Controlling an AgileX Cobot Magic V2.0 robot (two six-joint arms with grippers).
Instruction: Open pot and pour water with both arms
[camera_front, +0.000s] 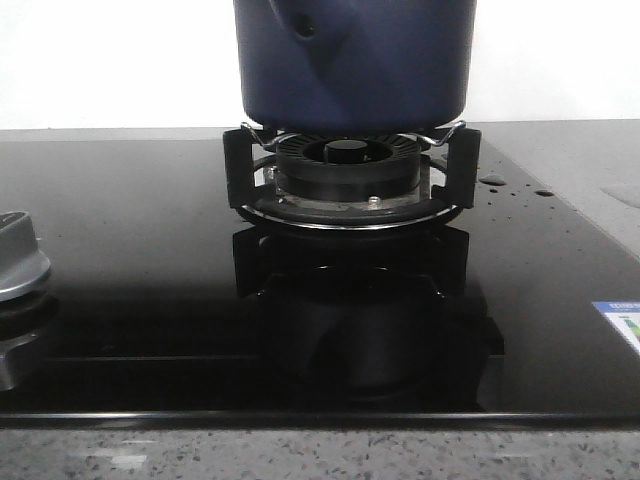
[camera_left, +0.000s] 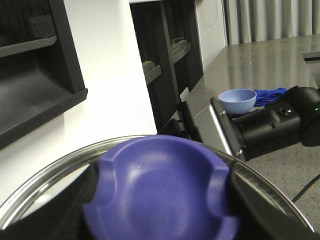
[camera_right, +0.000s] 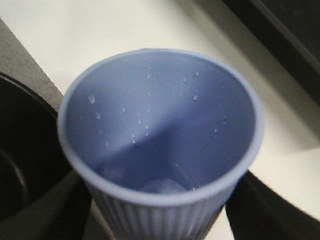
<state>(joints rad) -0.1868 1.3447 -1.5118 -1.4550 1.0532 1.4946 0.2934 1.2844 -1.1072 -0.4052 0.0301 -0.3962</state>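
Observation:
The dark navy pot (camera_front: 355, 60) stands on the black ringed burner (camera_front: 345, 165) at the back middle of the front view; its top is cut off by the frame. Neither gripper shows in that view. In the left wrist view my left gripper (camera_left: 160, 205) is shut on the purple-blue knob (camera_left: 160, 185) of a glass lid with a steel rim (camera_left: 45, 172), held up in the air. In the right wrist view my right gripper (camera_right: 160, 220) is shut on a light blue ribbed cup (camera_right: 160, 125), which has droplets inside and a little water at its bottom. A dark round opening (camera_right: 20, 155), apparently the pot's inside, lies beside the cup.
The glossy black hob (camera_front: 150, 300) has a silver control knob (camera_front: 15, 260) at the left and water drops (camera_front: 492, 180) to the right of the burner. The left wrist view shows my right arm (camera_left: 270, 125), a blue bowl (camera_left: 237, 100), a blue cloth (camera_left: 272, 93) and dark shelves (camera_left: 35, 75).

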